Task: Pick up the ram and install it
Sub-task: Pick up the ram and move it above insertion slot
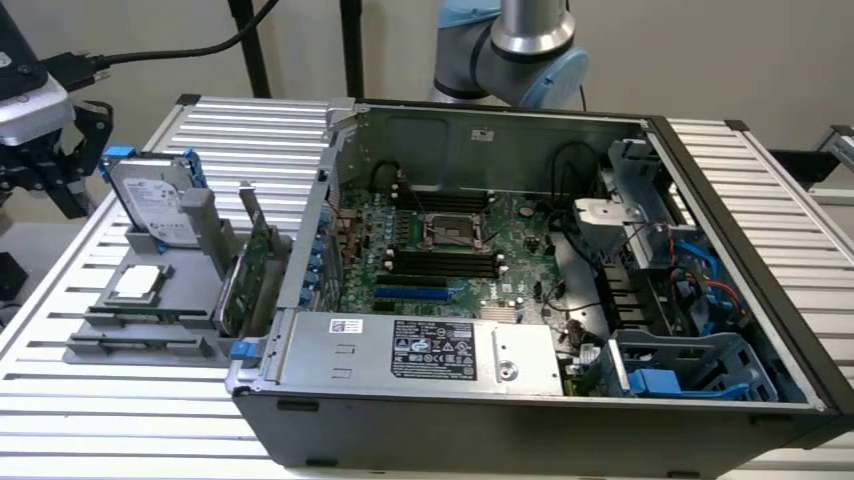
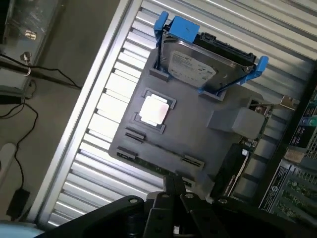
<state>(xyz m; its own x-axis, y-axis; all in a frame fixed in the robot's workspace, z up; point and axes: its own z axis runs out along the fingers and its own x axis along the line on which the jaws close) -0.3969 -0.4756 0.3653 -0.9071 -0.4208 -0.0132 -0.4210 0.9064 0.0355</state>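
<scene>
Tool (image 1: 48, 178) hovers at the exterior view's left

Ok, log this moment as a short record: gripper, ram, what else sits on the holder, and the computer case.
gripper: above the near edge of the gray holder, closest to the ram; contact cannot be told
ram: on edge in a holder slot, not yet in the motherboard
hard drive: upright in its blue frame on the holder
processor chip: flat in a square recess
expansion card: upright at the holder's case side
computer case: open, motherboard exposed
</scene>
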